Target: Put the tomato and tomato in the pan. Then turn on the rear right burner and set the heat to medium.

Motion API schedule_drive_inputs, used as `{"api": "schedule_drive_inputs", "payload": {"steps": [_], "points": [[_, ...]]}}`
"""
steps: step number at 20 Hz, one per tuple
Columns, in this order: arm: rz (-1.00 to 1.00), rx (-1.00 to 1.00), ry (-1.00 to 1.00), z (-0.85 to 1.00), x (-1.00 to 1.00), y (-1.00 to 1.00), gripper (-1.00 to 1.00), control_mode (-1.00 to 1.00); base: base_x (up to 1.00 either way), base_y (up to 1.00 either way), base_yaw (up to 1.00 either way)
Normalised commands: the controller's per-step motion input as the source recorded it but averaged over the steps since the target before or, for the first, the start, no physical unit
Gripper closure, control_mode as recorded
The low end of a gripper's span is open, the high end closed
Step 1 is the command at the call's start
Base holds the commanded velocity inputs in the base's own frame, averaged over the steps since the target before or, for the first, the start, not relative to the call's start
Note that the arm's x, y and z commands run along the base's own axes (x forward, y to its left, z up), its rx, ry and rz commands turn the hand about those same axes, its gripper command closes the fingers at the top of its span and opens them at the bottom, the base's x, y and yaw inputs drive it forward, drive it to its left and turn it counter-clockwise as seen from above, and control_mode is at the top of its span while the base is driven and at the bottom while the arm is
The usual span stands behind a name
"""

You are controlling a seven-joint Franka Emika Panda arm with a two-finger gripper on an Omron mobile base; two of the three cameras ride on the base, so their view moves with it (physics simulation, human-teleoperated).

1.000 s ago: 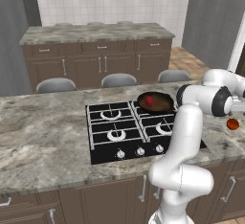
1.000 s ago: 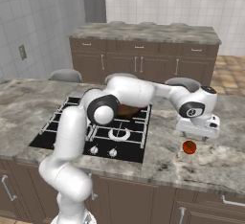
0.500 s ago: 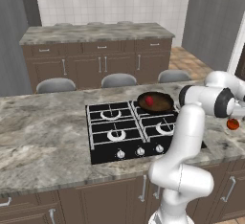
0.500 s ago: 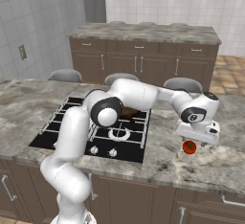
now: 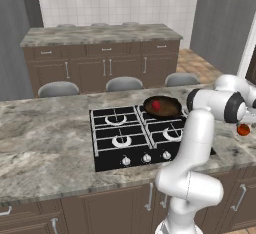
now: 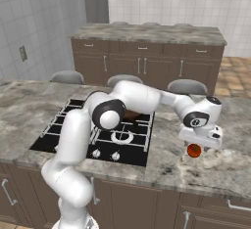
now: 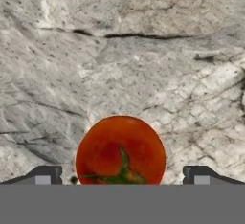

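While the pincer (image 7: 121,175) gapes, the tomato (image 7: 120,150) sits between.

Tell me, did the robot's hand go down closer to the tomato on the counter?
Yes. In the right base view the gripper sat higher above the tomato a second ago; now it has sunk toward the counter, fingers open around the tomato.

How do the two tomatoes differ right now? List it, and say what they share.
Place: the tomato in the pan sits on the pan's dark inside, on the stove; the tomato on the counter rests on grey marble, right of the stove.
Reach: the counter tomato lies between the open gripper's fingertips; nothing is around the pan tomato.
Shared: both are small, round and glossy red.
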Motion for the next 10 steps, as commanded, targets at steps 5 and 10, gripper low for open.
{"api": "schedule_drive_inputs", "payload": {"steps": [5, 10], "points": [[0.00, 0.00, 0.00, -0.21, 0.00, 0.00, -1.00, -1.00, 0.00, 0.00, 0.00], [0.00, 0.00, 0.00, -0.22, 0.00, 0.00, -1.00, -1.00, 0.00, 0.00, 0.00]]}}
